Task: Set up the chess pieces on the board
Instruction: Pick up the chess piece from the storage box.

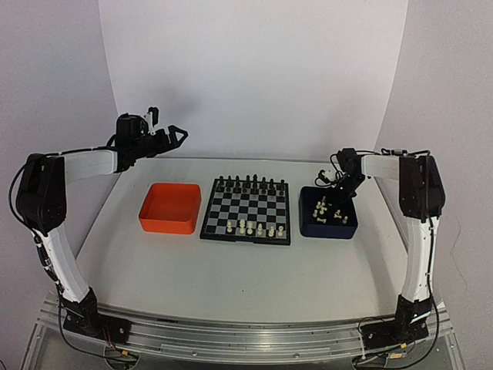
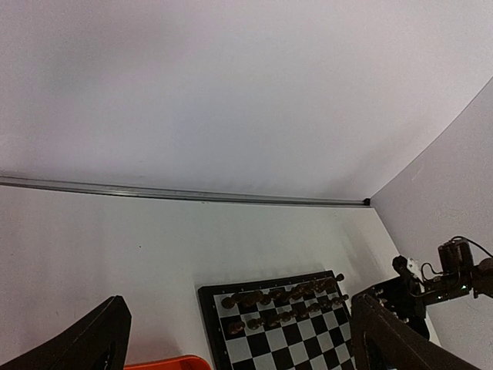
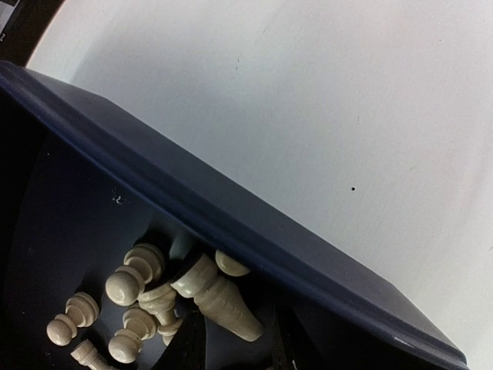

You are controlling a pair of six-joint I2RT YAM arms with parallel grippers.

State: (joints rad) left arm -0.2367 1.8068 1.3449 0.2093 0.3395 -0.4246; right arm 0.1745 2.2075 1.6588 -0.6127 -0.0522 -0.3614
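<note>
the white table [image 1: 231, 270] carries a small square black-and-grey checked chessboard [image 1: 246, 210] between an orange square tray [image 1: 166, 226] and a dark blue square tray [image 1: 327, 230]. the left gripper [image 1: 182, 137] hangs high, fingers spread wide and empty. the right gripper [image 1: 341, 202] reaches into the blue tray; i cannot tell whether it grips anything. tiny cream-white plastic chess pieces [image 1: 250, 227] stand on the board's near rows, and others lie in the blue tray.

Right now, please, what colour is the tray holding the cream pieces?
Dark blue tray, clearest in the top external view.

Top view overlooks the board [image 1: 246, 205], shared with left wrist; right wrist seemingly hugs blue tray [image 3: 231, 216]
</note>
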